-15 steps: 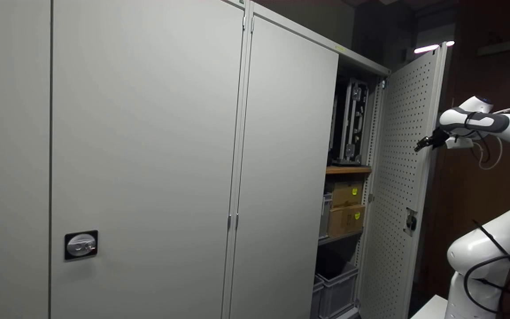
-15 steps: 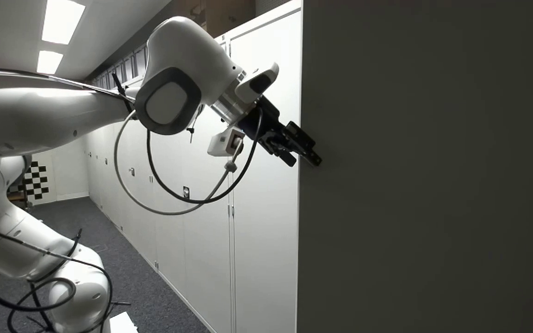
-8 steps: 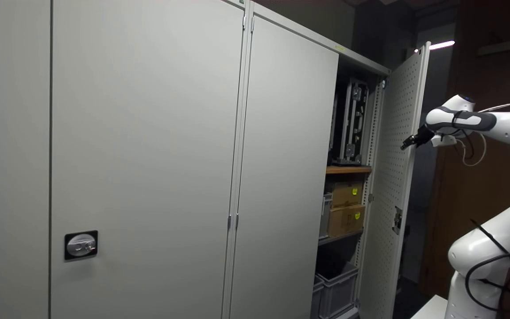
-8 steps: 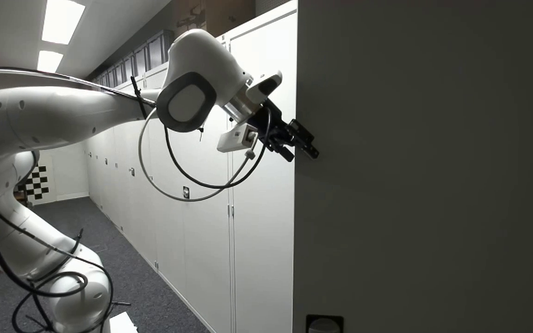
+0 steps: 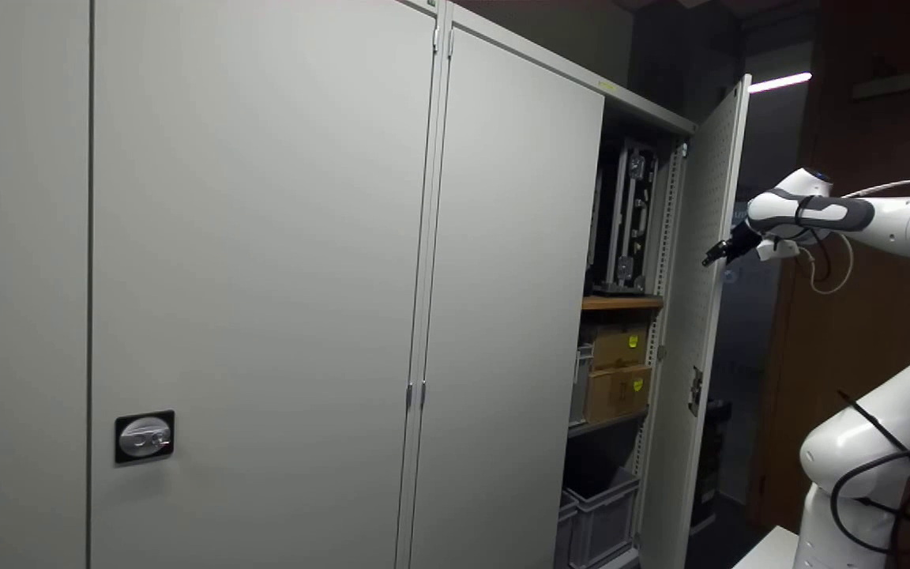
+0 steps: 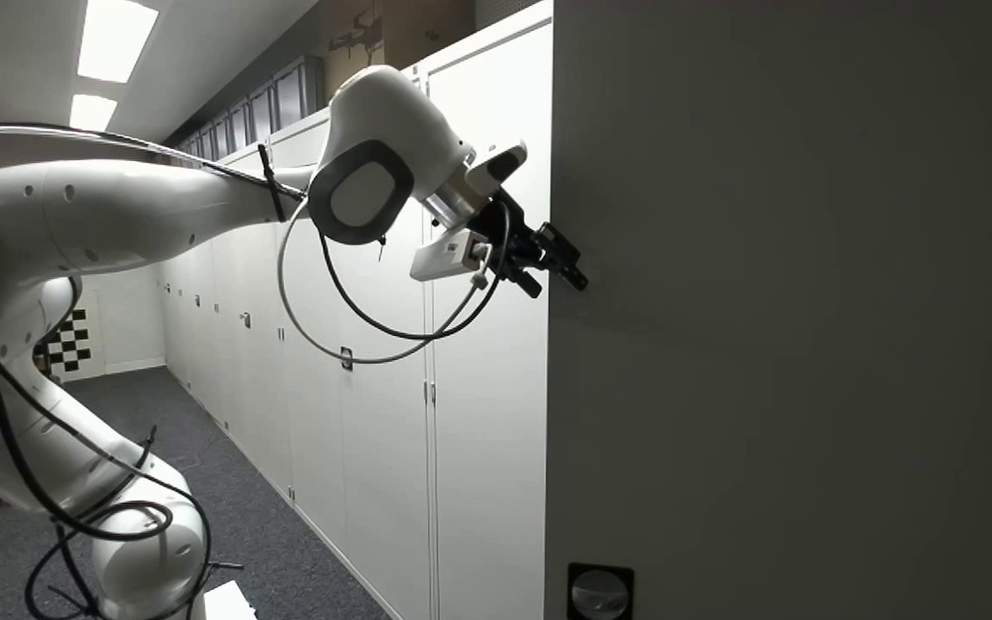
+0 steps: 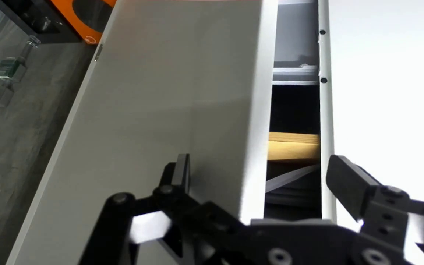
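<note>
My gripper (image 5: 716, 253) is at the free edge of a half-open cabinet door (image 5: 684, 332), whose perforated inner side shows in an exterior view. From another angle, the door's dark outer face (image 6: 763, 301) fills the right side, with the gripper (image 6: 557, 286) at its edge and a round handle (image 6: 600, 593) low down. In the wrist view the jaws are wide apart. The left fingertip (image 7: 181, 173) lies over the door's grey face, the right over a closed white door (image 7: 385, 92), with the bright door edge (image 7: 258, 129) between. Whether a finger touches the door I cannot tell.
Cardboard boxes (image 5: 619, 391) and grey crates (image 5: 607, 514) stand on the cabinet's shelves. Closed doors (image 5: 265, 237) run along the row, one with a handle (image 5: 144, 438). Loose cables (image 6: 375, 357) loop below the wrist. An orange object (image 7: 83, 20) is beyond the door.
The cabinet door has swung partway toward closed, with my gripper moving along at its edge. The handle on its outer face has come into view. The jaws have stayed open.
</note>
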You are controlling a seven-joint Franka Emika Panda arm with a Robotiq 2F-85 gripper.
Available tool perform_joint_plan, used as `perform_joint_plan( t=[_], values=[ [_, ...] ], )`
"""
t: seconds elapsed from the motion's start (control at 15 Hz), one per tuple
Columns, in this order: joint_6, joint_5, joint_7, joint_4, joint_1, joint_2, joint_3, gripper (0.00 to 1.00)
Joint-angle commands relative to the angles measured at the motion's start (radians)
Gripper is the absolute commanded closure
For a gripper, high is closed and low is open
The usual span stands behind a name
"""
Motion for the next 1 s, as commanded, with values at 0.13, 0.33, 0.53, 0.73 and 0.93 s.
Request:
perform_joint_plan(
  t=[0.13, 0.33, 0.53, 0.73, 0.93],
  values=[
    [0.035, 0.060, -0.049, 0.008, 0.008, 0.030, 0.026, 0.00],
    [0.039, 0.077, -0.052, 0.006, 0.014, 0.039, 0.038, 0.00],
    [0.042, 0.100, -0.055, 0.007, 0.024, 0.055, 0.047, 0.00],
    [0.041, 0.134, -0.062, 0.015, 0.036, 0.077, 0.052, 0.00],
    [0.041, 0.174, -0.072, 0.022, 0.055, 0.103, 0.052, 0.00]
  ],
)
